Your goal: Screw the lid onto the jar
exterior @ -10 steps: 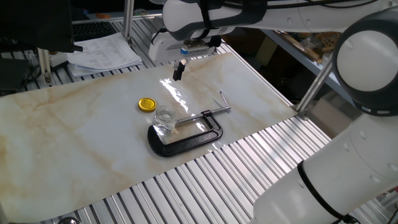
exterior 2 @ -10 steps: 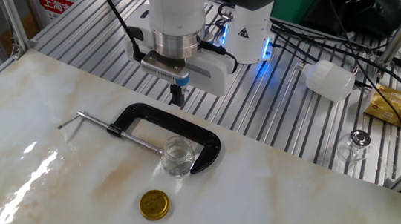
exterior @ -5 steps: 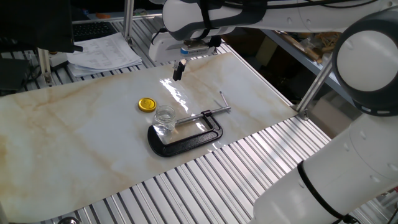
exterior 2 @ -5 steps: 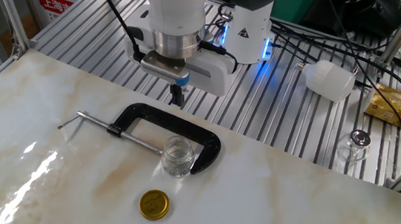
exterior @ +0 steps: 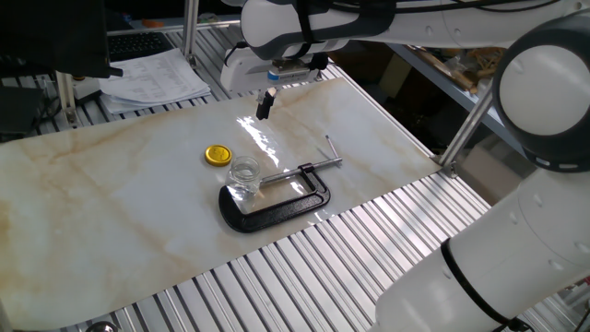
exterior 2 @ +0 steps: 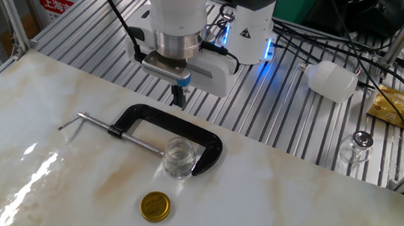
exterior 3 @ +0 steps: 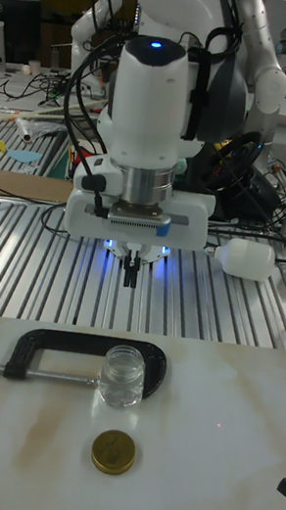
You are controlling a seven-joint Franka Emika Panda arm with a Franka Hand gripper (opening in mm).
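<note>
A: Item one, lid?
B: Lying flat just in front of the jar; thin, light, probably slippery; edge grip advised.
A: Jar?
B: Sitting inside the black C-clamp, fragile glass.
A: Gripper?
B: Hanging beyond the jar, fingers pressed together, carrying nothing.

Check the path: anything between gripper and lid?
Yes. In the tall fixed view the jar, sitting in the black C-clamp, stands between the gripper and the lid.
</note>
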